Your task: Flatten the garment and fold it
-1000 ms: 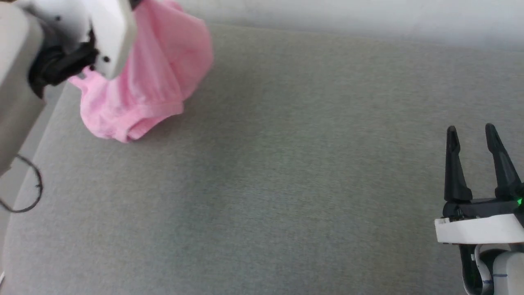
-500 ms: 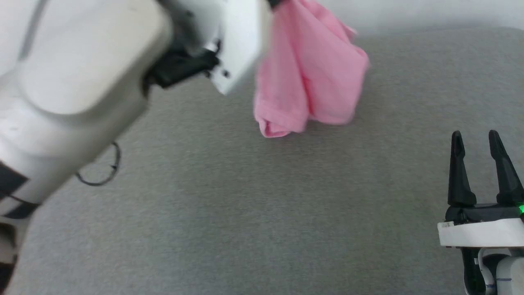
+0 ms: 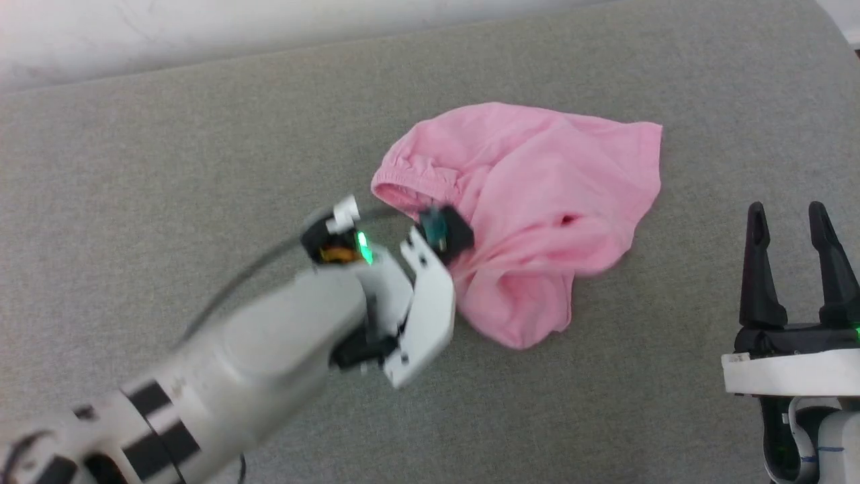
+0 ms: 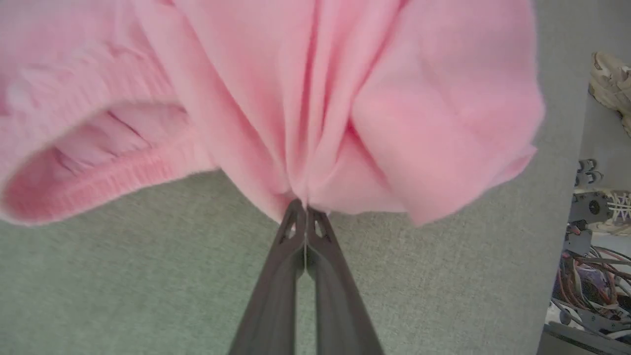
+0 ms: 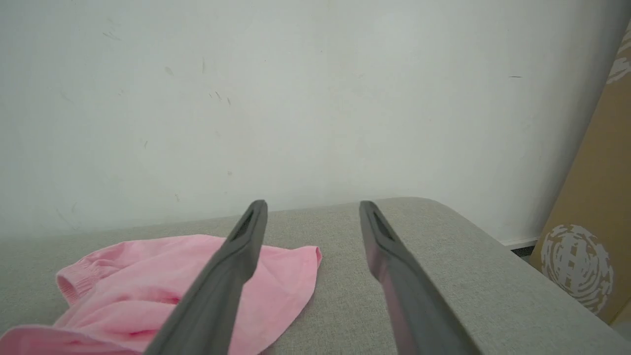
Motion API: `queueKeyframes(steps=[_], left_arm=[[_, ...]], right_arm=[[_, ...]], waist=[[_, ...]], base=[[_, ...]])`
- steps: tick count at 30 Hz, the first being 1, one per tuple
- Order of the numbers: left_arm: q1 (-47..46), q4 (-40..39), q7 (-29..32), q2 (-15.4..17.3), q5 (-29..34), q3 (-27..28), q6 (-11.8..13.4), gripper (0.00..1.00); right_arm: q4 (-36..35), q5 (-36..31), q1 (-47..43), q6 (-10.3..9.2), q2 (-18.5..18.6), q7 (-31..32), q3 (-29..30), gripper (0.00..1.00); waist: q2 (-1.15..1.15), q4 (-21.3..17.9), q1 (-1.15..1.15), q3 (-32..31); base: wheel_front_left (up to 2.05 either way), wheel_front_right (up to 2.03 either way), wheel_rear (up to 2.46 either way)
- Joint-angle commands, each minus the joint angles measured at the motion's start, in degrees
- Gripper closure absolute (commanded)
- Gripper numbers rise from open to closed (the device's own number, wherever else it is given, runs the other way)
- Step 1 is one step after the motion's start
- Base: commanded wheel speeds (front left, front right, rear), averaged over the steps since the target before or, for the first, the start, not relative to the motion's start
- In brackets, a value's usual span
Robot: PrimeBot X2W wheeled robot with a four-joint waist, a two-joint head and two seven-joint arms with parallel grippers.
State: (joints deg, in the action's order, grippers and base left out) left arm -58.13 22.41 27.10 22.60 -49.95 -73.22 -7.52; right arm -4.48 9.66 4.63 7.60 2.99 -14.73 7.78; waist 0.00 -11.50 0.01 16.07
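The garment [image 3: 537, 195] is lying crumpled on the grey cushion [image 3: 201, 134], upper middle of the head view. The left gripper [image 4: 305, 209] is pinching a fold of it, jaws pressed together; the right gripper [image 3: 787, 208] is hovering lower right, jaws spread. A shoe [image 4: 611, 84] and cables [image 4: 586, 281] are showing at the left wrist view's right edge; a cardboard box [image 5: 591, 197] is bearing a white round print

Workshop-like room: tangled cables [image 4: 589, 278], cardboard [image 5: 594, 197]
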Motion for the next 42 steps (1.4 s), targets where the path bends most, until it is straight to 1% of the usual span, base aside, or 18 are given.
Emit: queueKeyframes(steps=[1, 6, 8, 9, 10, 13, 14, 15, 19, 23, 27, 30, 32, 34, 36, 39, 41, 42], left_arm=[[2.92, 0.54, 0.57, -0.89, 1.06, -0.11, 0.03, 1.00], [8.87, 1.31, 1.52, -2.42, 2.94, -0.12, 0.03, 1.00], [8.83, 1.85, -1.20, -2.73, 3.23, -0.12, 0.03, 1.00], [8.20, 2.37, -3.76, -2.87, 3.45, -0.12, 0.03, 0.38], [7.58, 3.03, -6.84, -3.08, 3.59, 0.03, 0.03, 0.00], [5.91, 4.32, -17.63, -4.05, 5.39, 2.14, 0.34, 0.00], [5.63, 4.53, -21.59, -4.44, 6.33, 3.30, 1.26, 0.00], [5.31, 4.51, -25.57, -4.69, 7.77, 4.23, 2.61, 0.00], [6.47, 3.82, -38.40, -4.20, 10.81, 9.27, 10.82, 0.00], [9.28, 1.15, -41.84, -2.18, 13.51, 15.02, 19.58, 0.00], [15.53, -7.05, -42.06, -0.08, 19.60, 23.60, 27.55, 0.00], [23.25, -12.32, -42.07, 0.60, 24.16, 30.28, 32.19, 0.00], [28.45, -14.81, -42.08, 0.58, 26.96, 34.46, 34.46, 0.00], [33.49, -17.35, -42.08, 0.03, 29.35, 38.67, 35.89, 0.00], [38.22, -19.56, -42.09, -0.78, 31.45, 42.81, 36.38, 0.00], [44.35, -21.16, -42.09, -2.31, 34.19, 47.64, 35.83, 0.00], [47.66, -21.54, -42.09, -3.43, 35.84, 50.19, 34.77, 0.00], [47.66, -21.54, -42.09, -3.43, 35.84, 50.19, 34.77, 0.00]], right_arm=[[0.09, 0.13, 0.67, -0.11, -0.12, -0.27, -0.09, 0.00], [0.35, -0.51, 0.79, -0.11, -0.12, -0.27, -0.27, 0.00], [0.34, -0.87, 0.51, -0.11, -0.12, -0.27, -0.27, 0.00], [0.39, -1.01, 0.27, -0.11, -0.12, -0.27, -0.20, 0.00], [0.38, -1.15, -0.01, -0.11, -0.12, -0.27, -0.17, 0.00], [0.45, -1.67, -1.20, -0.11, -0.12, -0.27, 0.05, 0.00], [0.50, -1.84, -1.62, -0.11, -0.12, -0.27, 0.16, 0.00], [0.53, -1.95, -2.07, -0.11, -0.12, -0.27, 0.32, 0.00], [0.50, -2.52, -3.52, -0.11, -0.12, -0.27, 0.44, 0.00], [0.26, -2.85, -4.46, -0.11, -0.12, -0.27, 0.73, 0.00], [0.14, -3.05, -4.64, -0.11, -0.12, -0.27, 1.08, 0.00], [0.17, -3.08, -4.73, -0.11, -0.12, -0.27, 1.48, 0.00], [0.15, -3.05, -4.96, -0.11, -0.12, -0.27, 1.78, 0.00], [0.14, -3.04, -5.17, -0.11, -0.12, -0.27, 1.99, 0.00], [0.13, -3.05, -5.39, -0.11, -0.12, -0.27, 2.19, 0.00], [0.20, -3.04, -5.75, -0.11, -0.12, -0.27, 2.60, 0.00], [0.33, -2.95, -5.99, -0.11, -0.12, -0.27, 2.79, 0.00], [0.33, -2.95, -5.99, -0.11, -0.12, -0.27, 2.79, 0.00]], waist=[[0.00, 0.06, -0.01, 0.45], [0.00, 1.37, -0.01, -0.59], [0.00, 2.11, -0.01, -1.50], [0.00, 2.50, -0.01, -2.05], [0.00, 2.90, -0.01, -2.65], [0.00, 4.23, -0.01, -4.68], [0.00, 4.71, -0.01, -5.40], [0.00, 5.20, -0.01, -6.13], [0.00, 7.04, -0.01, -8.49], [0.00, 9.09, -0.01, -9.86], [0.00, 10.54, -0.01, -10.19], [0.00, 11.39, -0.01, -10.51], [0.00, 11.86, -0.01, -10.76], [0.00, 12.20, -0.01, -10.89], [0.00, 12.49, -0.01, -10.98], [0.00, 12.89, -0.01, -11.22], [0.00, 13.05, -0.01, -11.43], [0.00, 13.05, -0.01, -11.43]], base=[[0.00, 0.00, 0.00], [0.00, 0.00, 0.00], [0.00, 0.00, 0.00], [0.00, 0.00, 0.00], [0.00, 0.00, 0.00], [0.00, 0.00, 0.00], [0.00, 0.00, 0.00], [0.00, 0.00, 0.00], [0.00, 0.00, 0.00], [0.00, 0.00, 0.00], [0.00, 0.00, 0.00], [0.00, 0.00, 0.00], [0.00, 0.00, 0.00], [0.00, 0.00, 0.00], [0.00, 0.00, 0.00], [0.00, 0.00, 0.00], [0.00, 0.00, 0.00], [0.00, 0.00, 0.00]])
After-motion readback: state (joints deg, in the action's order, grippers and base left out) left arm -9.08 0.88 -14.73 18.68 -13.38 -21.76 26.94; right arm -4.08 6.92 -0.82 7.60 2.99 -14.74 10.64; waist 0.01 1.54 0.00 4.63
